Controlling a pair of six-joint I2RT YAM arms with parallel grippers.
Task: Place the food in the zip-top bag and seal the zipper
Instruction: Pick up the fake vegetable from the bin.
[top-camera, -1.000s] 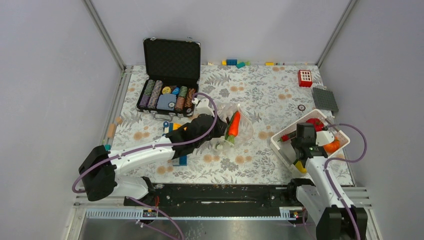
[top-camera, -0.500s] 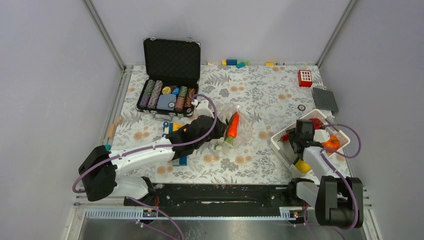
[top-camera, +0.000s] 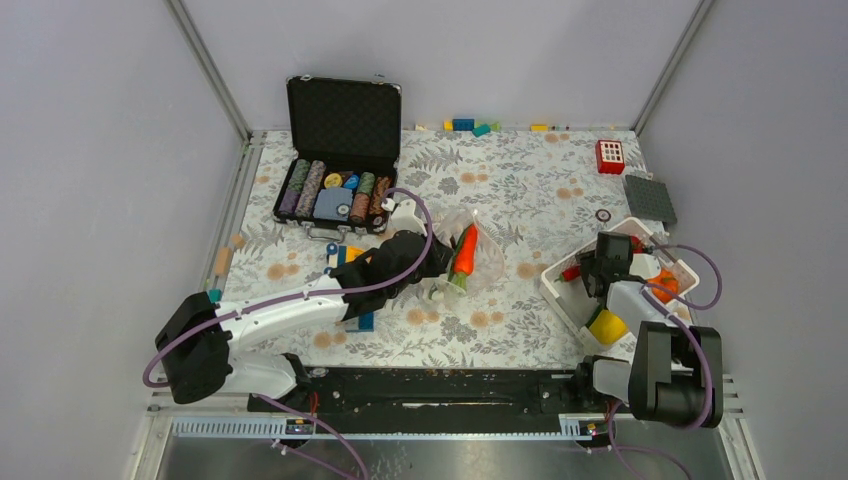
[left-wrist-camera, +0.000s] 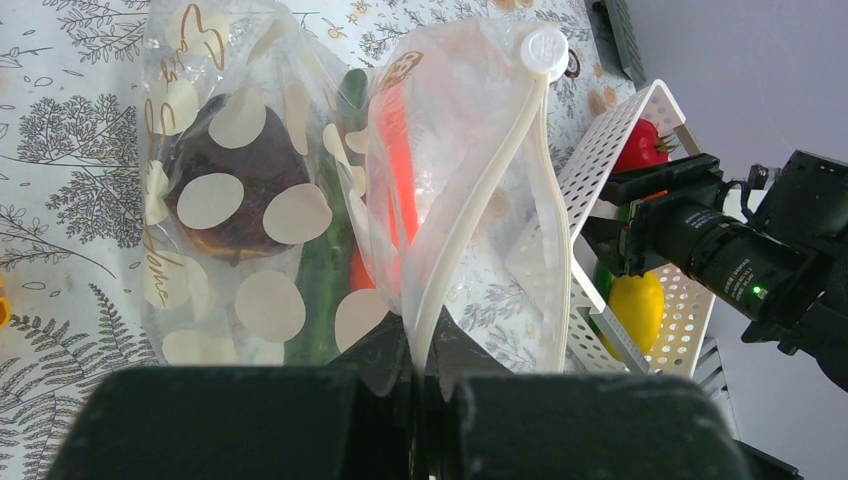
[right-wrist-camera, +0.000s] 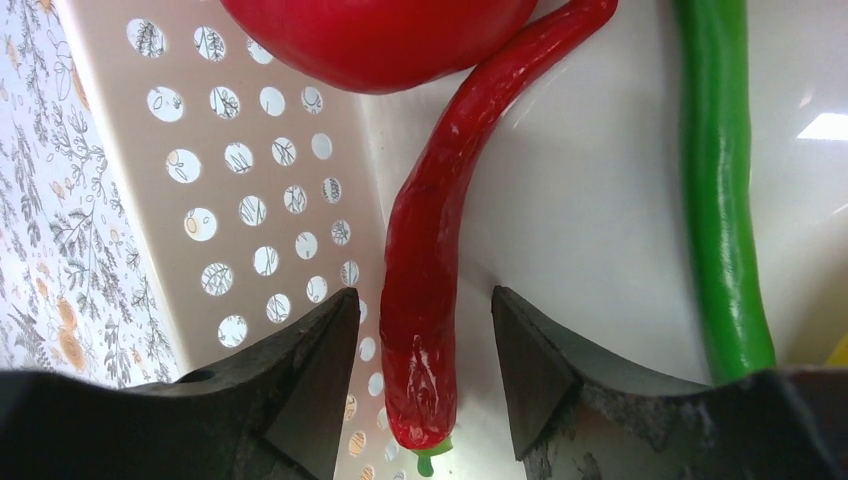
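Floral tablecloth (top-camera: 540, 190) from above: left gripper (top-camera: 440, 262) at the dotted zip-top bag (top-camera: 485, 262), orange carrot (top-camera: 466, 250) inside; right gripper (top-camera: 605, 265) is down in the white basket (top-camera: 560, 300), its jaws hidden from here. Left wrist view settles one thing: fingers clenched on the bag's rim, right at the zipper (left-wrist-camera: 480, 200), mouth gaping, a green pod (left-wrist-camera: 325, 280) beside the carrot. Right wrist view, and only here: jaws apart, straddling the red chili (right-wrist-camera: 430, 280), a gap on each side, nothing gripped; tomato (right-wrist-camera: 380, 30) just beyond
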